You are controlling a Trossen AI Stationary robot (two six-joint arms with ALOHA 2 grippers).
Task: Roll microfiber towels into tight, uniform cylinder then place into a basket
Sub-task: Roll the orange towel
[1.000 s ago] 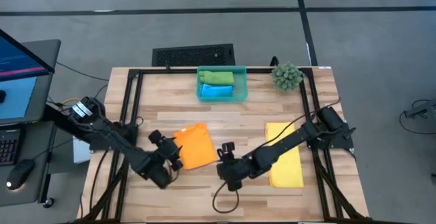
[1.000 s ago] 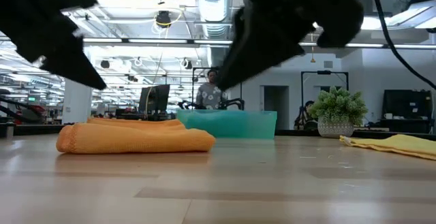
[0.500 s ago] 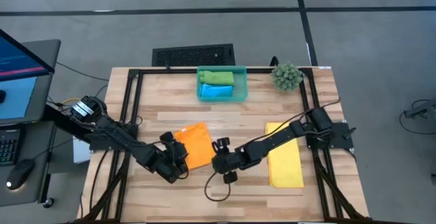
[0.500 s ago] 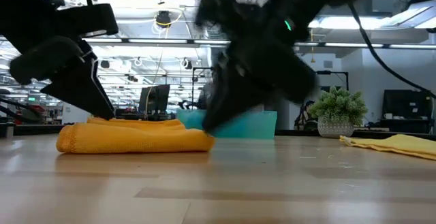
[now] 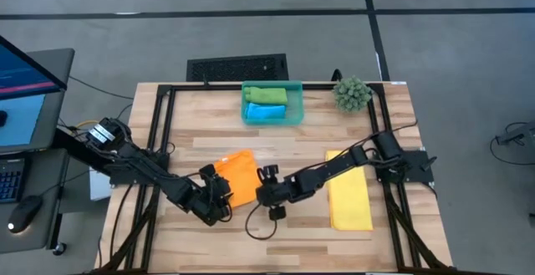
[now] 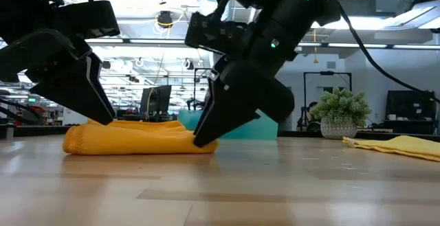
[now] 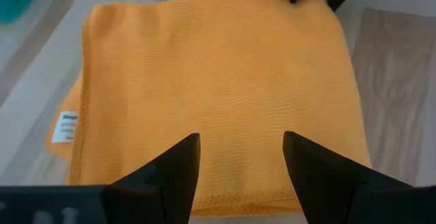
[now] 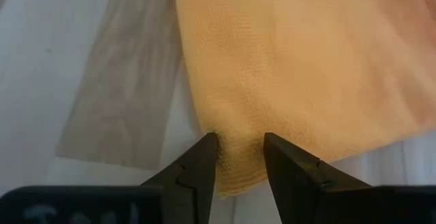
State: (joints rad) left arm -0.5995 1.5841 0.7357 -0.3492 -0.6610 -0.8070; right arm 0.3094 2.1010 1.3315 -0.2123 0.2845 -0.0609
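The orange towel lies folded flat on the table's near middle. My left gripper is open at the towel's near left corner, its fingers spread over the near edge. My right gripper is open at the towel's near right corner, which lies between its two fingers. The yellow towel lies flat at the right. The green roll and the blue roll lie in the teal basket. My left gripper comes slanting down from the table's near left, its open fingers over the towel's top near the near edge; I cannot tell whether the tips touch the cloth. My right gripper comes slanting down from the near right. Its fingertip meets the towel's right end at table level. The corner lies flat on the table between the open fingers.
A spiky green plant ball stands at the far right corner. A black frame runs along the table's edges. Bare wood lies between the orange and yellow towels and along the near edge.
My right gripper has gone toward the table's left and down to the orange towel's near right corner. My left gripper has gone right and down to the towel's near left corner.
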